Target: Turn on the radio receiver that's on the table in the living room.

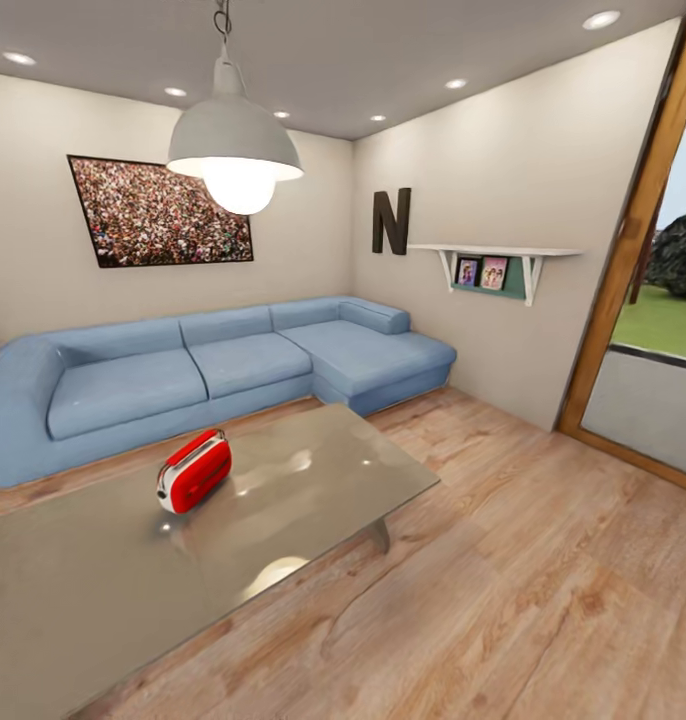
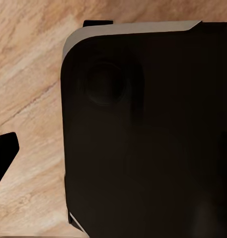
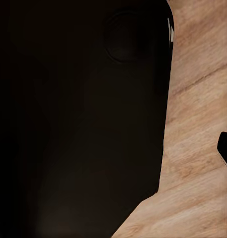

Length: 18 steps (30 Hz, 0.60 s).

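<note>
Red with white trim, the radio sits upright on the glossy grey surface, near the edge facing the blue sofa. Nothing touches it. In both wrist views a dark robot part blocks most of the frame above the wood floor; a black tip at each picture's edge may be a finger, so whether either gripper is open or closed cannot be told. A white pendant lamp hangs over the room.

Glossy red radio receiver, mirror-smooth grey table, wood-plank floor
</note>
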{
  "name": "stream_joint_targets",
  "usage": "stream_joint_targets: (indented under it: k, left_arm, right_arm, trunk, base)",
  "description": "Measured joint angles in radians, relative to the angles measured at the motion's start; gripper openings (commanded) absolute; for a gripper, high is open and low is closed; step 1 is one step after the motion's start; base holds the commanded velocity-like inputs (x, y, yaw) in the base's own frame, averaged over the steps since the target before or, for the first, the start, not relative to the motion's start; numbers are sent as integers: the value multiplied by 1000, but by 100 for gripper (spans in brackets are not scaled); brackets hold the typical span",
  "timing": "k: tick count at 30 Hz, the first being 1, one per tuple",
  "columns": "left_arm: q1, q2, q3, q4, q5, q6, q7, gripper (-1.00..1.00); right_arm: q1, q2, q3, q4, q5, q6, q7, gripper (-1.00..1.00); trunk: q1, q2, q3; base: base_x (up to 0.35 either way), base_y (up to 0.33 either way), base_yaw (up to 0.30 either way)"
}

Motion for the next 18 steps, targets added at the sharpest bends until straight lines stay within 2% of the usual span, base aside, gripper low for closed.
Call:
stream_joint_targets:
  k: [18]
  left_arm:
    - [0,0,1,0,0,0,0,100]
  right_arm:
    - [0,0,1,0,1,0,0,100]
  trunk:
    - [0,0,0]
  base:
    - [0,0,280]
